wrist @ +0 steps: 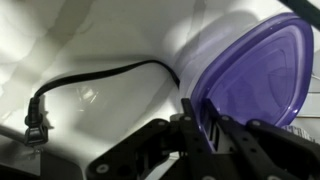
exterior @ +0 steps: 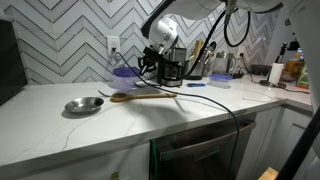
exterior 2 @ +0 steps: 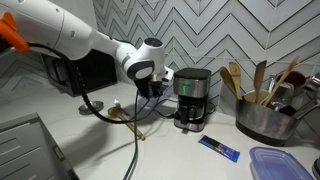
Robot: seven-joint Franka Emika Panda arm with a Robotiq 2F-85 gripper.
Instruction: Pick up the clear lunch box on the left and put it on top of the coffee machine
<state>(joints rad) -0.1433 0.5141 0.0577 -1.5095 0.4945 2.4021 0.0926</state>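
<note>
The clear lunch box point(wrist: 250, 75) with its purple lid fills the right of the wrist view. My gripper point(wrist: 196, 122) is shut on its near rim, with the fingers pinching the edge. In an exterior view the lunch box point(exterior: 124, 72) shows as a purple shape just left of the gripper point(exterior: 148, 64), at the back of the counter. I cannot tell whether it touches the counter. The black coffee machine point(exterior: 171, 64) with its carafe stands right beside the gripper. In an exterior view the gripper point(exterior 2: 152, 88) hides most of the box, just left of the coffee machine point(exterior 2: 192, 95).
A wooden spoon point(exterior: 140, 96) and a metal bowl point(exterior: 83, 105) lie on the white counter point(exterior: 60, 125). A blue-lidded container point(exterior 2: 285, 162), a blue packet point(exterior 2: 218, 148) and a pot of utensils point(exterior 2: 265, 115) are beyond the machine. A black cable point(wrist: 100, 78) trails across.
</note>
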